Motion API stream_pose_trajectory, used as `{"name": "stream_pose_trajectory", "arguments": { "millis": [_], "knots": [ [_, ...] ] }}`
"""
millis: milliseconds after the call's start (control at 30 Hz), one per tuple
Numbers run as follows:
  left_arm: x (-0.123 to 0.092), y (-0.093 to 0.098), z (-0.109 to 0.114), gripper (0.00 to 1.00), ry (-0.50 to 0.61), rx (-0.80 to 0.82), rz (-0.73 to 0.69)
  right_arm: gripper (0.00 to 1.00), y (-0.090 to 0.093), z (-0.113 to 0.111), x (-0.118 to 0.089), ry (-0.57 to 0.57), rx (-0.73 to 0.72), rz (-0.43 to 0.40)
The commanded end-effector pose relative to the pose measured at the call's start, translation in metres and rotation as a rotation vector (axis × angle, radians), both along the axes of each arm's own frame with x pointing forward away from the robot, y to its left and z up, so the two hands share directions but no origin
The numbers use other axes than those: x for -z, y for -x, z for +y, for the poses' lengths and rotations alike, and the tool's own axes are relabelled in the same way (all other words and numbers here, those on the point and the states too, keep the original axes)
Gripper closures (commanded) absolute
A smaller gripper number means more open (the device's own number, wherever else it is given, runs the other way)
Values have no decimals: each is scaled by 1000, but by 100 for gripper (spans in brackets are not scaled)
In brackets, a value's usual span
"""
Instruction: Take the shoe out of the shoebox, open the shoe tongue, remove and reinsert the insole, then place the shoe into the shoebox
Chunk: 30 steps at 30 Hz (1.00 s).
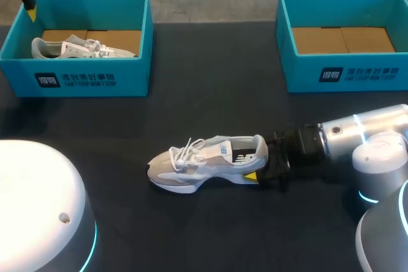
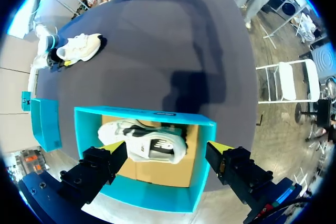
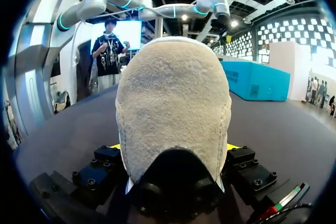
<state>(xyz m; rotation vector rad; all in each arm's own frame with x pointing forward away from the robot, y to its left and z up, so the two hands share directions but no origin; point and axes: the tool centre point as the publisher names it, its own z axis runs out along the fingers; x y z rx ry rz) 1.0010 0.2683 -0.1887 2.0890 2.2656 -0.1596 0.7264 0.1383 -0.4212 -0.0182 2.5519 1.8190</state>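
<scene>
Now the sneaker [image 1: 204,160] lies mid-frame on the desk [image 1: 210,106], right jaws clamping its heel, left jaws wide above the upper-left shoebox [image 1: 89,76]; tongue-opening likely comes next.

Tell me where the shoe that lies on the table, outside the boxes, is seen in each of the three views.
Head view: the shoe lies mid-table, its heel in the right gripper.
Left wrist view: the shoe is small, far beyond the shoebox.
Right wrist view: its heel fills the middle, in that gripper.
Shared landmark: the left teal shoebox.
</scene>
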Motion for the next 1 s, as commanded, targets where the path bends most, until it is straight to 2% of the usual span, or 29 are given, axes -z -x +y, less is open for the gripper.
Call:
{"name": "stream_pose_trajectory", "arguments": {
  "millis": [33,167,333,467,600,733,800,1000],
  "knots": [
    [-10,13,-16,0,-31,-16,-5,100,0,4,3,1,1,-1],
    [-10,24,-33,0,-58,-77,-6,100,0,4,3,1,1,-1],
    [-4,28,-54,0,-47,-376,58,100,0,4,3,1,1,-1],
    [-2,40,-68,0,48,-611,138,100,0,4,3,1,1,-1],
    [0,59,-89,0,81,-654,159,100,0,4,3,1,1,-1],
    [-7,68,-106,0,143,-758,211,100,0,4,3,1,1,-1],
    [-15,75,-116,0,154,-717,226,100,0,4,3,1,1,-1],
    [-15,75,-116,0,154,-717,226,100,0,4,3,1,1,-1]
  ]
}}
